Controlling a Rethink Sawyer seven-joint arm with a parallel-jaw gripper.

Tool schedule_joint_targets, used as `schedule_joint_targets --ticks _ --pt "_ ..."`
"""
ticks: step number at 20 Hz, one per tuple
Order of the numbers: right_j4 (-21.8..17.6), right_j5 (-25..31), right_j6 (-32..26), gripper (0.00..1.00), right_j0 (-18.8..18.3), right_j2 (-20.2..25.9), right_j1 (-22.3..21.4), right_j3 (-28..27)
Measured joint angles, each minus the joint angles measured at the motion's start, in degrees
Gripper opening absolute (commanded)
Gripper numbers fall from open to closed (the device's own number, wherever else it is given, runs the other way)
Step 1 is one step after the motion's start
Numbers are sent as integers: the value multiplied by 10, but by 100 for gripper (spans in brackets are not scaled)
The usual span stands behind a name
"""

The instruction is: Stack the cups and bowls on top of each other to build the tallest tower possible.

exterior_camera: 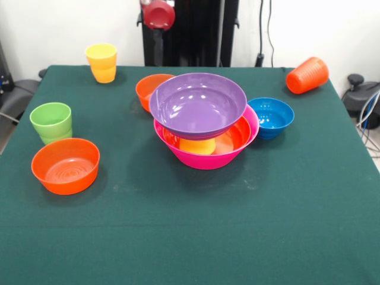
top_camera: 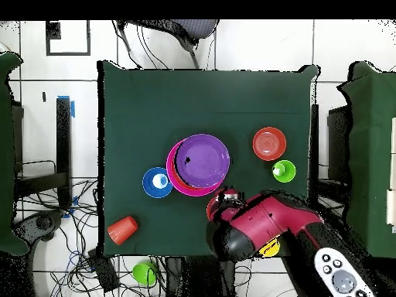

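Note:
The tower stands mid-table: the largest pink bowl (exterior_camera: pixel 205 155) holds a large orange bowl (exterior_camera: pixel 236 136) and a yellow cup (exterior_camera: pixel 198 146), and the purple bowl (exterior_camera: pixel 198 104) rests on top, tilted slightly. From above I see the purple bowl (top_camera: pixel 203 160) over the pink rim (top_camera: pixel 172 176). Loose pieces are a small orange bowl (exterior_camera: pixel 65 165), a green cup (exterior_camera: pixel 51 122), a second yellow cup (exterior_camera: pixel 101 62), another small orange bowl (exterior_camera: pixel 148 88) behind the tower, a blue bowl (exterior_camera: pixel 271 117), and an orange cup (exterior_camera: pixel 307 75) on its side. My gripper (top_camera: pixel 226 203) is beside the tower, near the robot's side.
The red arm (top_camera: pixel 259 228) reaches over the table's robot-side edge and hides the far small orange bowl in the overhead view. A red arm joint (exterior_camera: pixel 158 13) shows at the top of the front view. A green object (top_camera: pixel 144 272) lies off the table.

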Motion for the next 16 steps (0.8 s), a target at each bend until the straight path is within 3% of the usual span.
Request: schedule_joint_targets --ticks 5,6,10,16 --pt "47 33 -32 100 -64 50 -27 0" --pt "65 54 -63 100 -96 72 -36 -3" --pt "79 104 -134 100 -138 96 -34 -26" --pt "79 182 -252 100 -148 99 19 -110"
